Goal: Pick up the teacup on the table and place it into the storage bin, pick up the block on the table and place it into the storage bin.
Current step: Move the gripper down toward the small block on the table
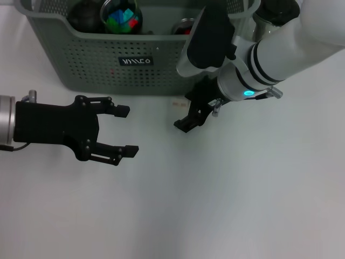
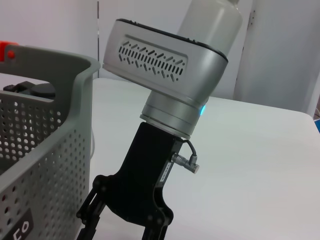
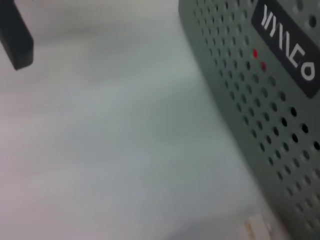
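Hovering over the white table [image 1: 226, 205] at the left of the head view, the black left gripper [image 1: 127, 129] has its two fingers spread wide and holds nothing. The black right gripper [image 1: 188, 120], near the frame's centre on its white and silver arm, points down just in front of the storage bin; its fingers are spread, and nothing shows between them. The large grey-green perforated plastic storage bin [image 1: 91, 62] fills the upper left of the frame, its small black label [image 1: 136, 61] facing forward. Inside it sit a dark round object [image 1: 85, 16] and a container of coloured blocks [image 1: 122, 17].
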{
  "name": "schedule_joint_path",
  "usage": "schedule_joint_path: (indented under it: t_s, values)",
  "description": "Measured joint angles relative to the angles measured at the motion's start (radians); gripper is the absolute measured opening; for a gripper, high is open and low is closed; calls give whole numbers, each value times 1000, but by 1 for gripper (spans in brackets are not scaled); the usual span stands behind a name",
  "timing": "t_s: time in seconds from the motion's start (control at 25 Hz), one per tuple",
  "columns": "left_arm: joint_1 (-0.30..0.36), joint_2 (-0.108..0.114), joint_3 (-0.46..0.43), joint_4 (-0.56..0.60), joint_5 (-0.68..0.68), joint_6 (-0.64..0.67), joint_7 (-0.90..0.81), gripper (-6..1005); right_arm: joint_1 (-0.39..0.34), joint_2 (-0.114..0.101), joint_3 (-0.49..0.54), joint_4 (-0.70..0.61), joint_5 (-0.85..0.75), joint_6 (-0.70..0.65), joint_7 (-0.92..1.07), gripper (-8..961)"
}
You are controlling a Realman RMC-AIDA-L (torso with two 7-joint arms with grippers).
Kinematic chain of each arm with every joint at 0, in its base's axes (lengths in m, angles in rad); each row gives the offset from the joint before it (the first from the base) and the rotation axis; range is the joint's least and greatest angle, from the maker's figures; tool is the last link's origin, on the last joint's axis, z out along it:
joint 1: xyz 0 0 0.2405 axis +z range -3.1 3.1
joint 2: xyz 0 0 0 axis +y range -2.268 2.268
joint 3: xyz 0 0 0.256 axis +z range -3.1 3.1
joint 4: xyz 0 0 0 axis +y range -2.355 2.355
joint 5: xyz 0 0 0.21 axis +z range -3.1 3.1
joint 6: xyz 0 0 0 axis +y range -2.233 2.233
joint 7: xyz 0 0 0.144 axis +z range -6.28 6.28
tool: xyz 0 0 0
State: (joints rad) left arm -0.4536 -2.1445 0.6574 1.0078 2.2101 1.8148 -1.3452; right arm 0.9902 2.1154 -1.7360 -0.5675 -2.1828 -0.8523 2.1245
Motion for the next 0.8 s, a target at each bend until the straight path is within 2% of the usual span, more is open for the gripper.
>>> schedule_joint_path:
  t_s: [0.24, 0.44, 0.8]
  values:
    - [1, 0, 1, 0, -1, 0, 0, 884, 0, 0, -3, 6, 2, -2, -4, 827]
    - [1, 0, 1, 0, -1, 0, -4, 884, -4, -5, -6, 5, 73, -39, -62, 827]
    - [1, 2, 1, 4, -2, 2, -22, 883, -7, -13, 51, -24, 118, -119, -98, 826]
